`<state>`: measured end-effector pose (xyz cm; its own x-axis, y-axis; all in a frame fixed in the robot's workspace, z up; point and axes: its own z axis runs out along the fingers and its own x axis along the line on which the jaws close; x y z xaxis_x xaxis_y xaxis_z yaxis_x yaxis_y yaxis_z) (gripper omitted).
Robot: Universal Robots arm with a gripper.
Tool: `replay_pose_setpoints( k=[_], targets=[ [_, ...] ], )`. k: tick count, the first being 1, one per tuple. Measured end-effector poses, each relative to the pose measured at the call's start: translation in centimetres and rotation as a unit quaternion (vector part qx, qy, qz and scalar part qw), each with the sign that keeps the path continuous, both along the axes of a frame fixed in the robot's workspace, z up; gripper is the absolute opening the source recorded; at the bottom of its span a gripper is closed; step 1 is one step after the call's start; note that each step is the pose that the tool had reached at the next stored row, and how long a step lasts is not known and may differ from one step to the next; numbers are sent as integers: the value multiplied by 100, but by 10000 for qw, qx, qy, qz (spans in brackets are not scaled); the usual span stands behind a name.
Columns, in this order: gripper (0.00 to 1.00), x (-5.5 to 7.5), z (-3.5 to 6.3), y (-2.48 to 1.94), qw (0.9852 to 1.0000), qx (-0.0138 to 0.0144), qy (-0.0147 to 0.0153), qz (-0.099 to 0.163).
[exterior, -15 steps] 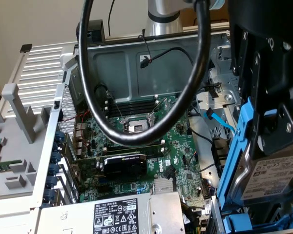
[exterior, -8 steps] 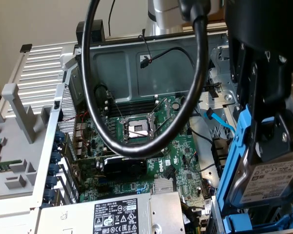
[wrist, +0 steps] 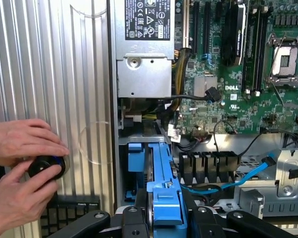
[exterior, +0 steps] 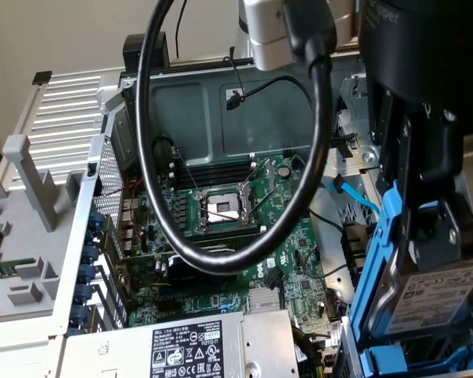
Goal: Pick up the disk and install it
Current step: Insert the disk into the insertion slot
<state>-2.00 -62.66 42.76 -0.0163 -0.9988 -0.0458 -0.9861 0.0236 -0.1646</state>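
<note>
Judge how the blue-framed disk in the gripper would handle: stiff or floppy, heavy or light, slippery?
Probably stiff: the disk is a blue-framed metal slab, held on edge by the gripper without sagging. Likely heavy for its size, being mostly metal. Its smooth faces might slip in a loose grip.

The disk (exterior: 441, 303) sits between the end effector's (wrist: 166, 220) fingers at the exterior view's right, inside the open computer case (exterior: 181, 94). The motherboard (exterior: 292, 260) lies in the case, the processor socket (exterior: 221, 209) on it, the power supply (exterior: 181, 350) beside it. A person's hands (wrist: 20, 144) rest outside the case.
</note>
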Motion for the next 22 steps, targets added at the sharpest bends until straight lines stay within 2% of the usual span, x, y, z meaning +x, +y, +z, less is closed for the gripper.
replay_pose_setpoints(
  k=[11, 22],
  targets=[
    [37, 0, -78, 0, 10000, 0, 6, 0],
    [37, 2, -87, 0, 10000, 0, 6, 0]
  ],
)
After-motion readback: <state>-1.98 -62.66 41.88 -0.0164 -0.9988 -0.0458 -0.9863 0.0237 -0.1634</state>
